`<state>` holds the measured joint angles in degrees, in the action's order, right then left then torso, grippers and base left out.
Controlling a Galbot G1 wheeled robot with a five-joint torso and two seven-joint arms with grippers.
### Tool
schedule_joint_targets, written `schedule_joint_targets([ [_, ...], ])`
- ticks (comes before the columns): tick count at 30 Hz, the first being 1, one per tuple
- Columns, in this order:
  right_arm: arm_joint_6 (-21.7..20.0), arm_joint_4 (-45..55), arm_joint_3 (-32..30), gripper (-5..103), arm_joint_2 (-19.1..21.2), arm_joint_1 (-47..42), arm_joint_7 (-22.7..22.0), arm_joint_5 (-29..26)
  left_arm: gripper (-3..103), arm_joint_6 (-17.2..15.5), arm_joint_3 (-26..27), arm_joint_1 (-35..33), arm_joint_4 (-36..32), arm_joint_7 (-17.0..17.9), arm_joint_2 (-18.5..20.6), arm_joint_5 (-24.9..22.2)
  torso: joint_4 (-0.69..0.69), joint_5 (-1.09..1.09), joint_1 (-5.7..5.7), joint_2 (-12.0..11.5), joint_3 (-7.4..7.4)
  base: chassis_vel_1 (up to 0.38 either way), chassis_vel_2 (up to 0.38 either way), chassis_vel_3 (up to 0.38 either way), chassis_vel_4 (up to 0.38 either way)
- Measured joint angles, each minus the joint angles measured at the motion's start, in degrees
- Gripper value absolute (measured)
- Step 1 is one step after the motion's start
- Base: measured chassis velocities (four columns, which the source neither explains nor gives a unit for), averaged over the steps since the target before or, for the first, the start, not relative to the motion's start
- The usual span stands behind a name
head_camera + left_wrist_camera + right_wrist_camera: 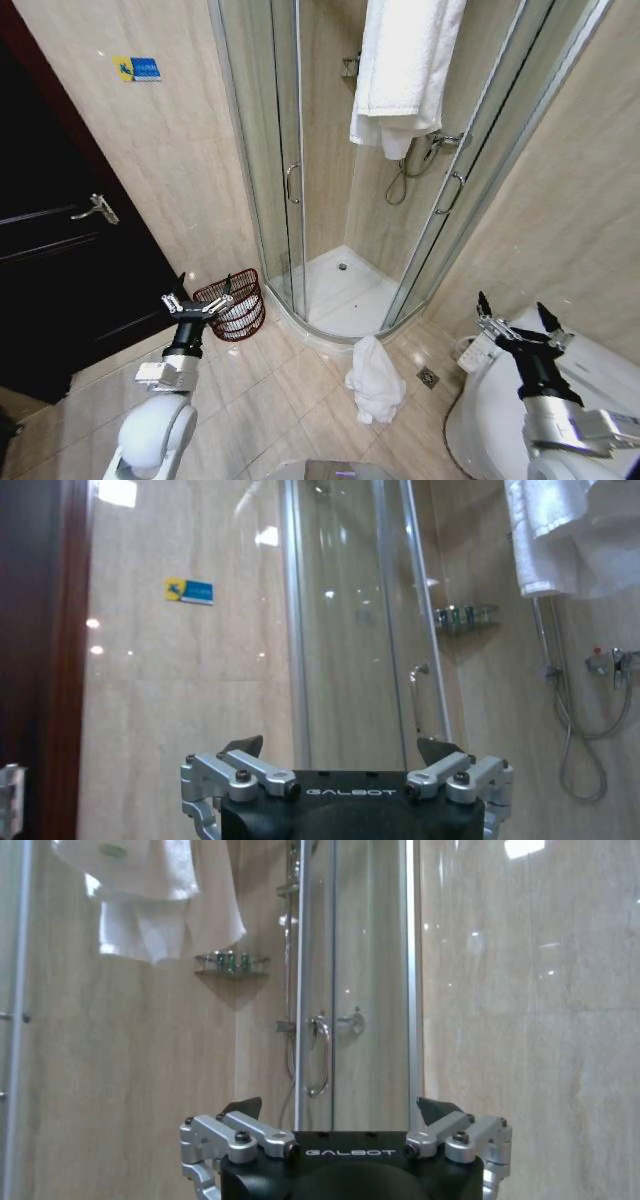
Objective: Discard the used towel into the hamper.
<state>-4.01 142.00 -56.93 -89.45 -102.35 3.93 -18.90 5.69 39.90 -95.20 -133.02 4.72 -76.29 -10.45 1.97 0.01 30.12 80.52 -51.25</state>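
A crumpled white towel lies heaped on the tiled floor, just outside the curved base of the shower stall and beside the small floor drain. In the head view it sits at about four o'clock from the hamper, which stands well apart against the wall at the foot of the dark door.

A second white towel hangs over the top of the glass enclosure; judging by the task, the one on the floor is the used one.

The left gripper is raised in front of the hamper with its fingers spread and nothing between them. The right gripper hovers over the toilet, at about three o'clock from the heap, likewise released and empty.

The towel looks soft, limp and light, though perhaps damp and a little heavier for it. It will sag and trail when lifted, so a pinch on the raised fold at the top of the heap seems best, gathering several layers so it hangs in one bundle.
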Motion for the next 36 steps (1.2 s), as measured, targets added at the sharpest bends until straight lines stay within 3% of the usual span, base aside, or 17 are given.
schedule_joint_targets([
  [9,-0.23,-0.49,0.08,100,0.64,0.74,0.23,0.26,100,-2.45,-1.19,0.36,-0.22,0.1,-0.01,0.87,0.01,0.0,-0.05,-0.28,0.11,-0.146,0.126,0.128,-0.117],
  [19,-1.81,-1.07,0.29,100,3.87,2.57,0.09,-0.71,100,-2.75,-1.17,-0.53,0.43,0.16,-0.87,1.57,-0.01,0.0,-0.23,-0.38,0.24,0.026,0.021,0.008,0.016],
  [22,-3.58,-1.1,0.36,100,7.18,3.72,-0.73,-2.97,100,-1.8,-1.04,-1.04,1.19,1.31,-1.12,2.04,-0.01,0.0,-0.23,-0.43,0.24,0.05,0.014,0.017,0.053],
  [26,-4.43,-1.97,0.67,100,16.22,9.03,-3.92,-8.01,100,0.5,0.06,-1.97,3.0,2.85,-1.93,2.84,0.01,0.01,-0.22,-0.5,0.26,0.011,0.004,0.012,0.015],
  [28,-4.45,-2.04,0.85,100,17.68,10.05,-4.48,-8.93,100,0.69,0.29,-2.22,3.22,3.03,-2.24,2.92,0.02,0.0,-0.22,-0.51,0.26,0.0,0.0,0.0,0.0],
  [30,-4.57,-2.4,1.79,100,22.57,14.58,-6.51,-12.14,100,1.42,0.84,-3.04,3.68,3.67,-3.08,3.5,0.01,0.0,-0.23,-0.54,0.28,0.0,0.0,0.0,0.0],
  [36,-1.99,-3.46,1.6,100,28.56,19.22,-8.33,-16.14,100,1.5,-0.09,-3.22,4.56,4.62,-2.43,4.56,0.02,0.02,-0.25,-0.56,0.29,0.0,0.0,0.0,0.0],
])
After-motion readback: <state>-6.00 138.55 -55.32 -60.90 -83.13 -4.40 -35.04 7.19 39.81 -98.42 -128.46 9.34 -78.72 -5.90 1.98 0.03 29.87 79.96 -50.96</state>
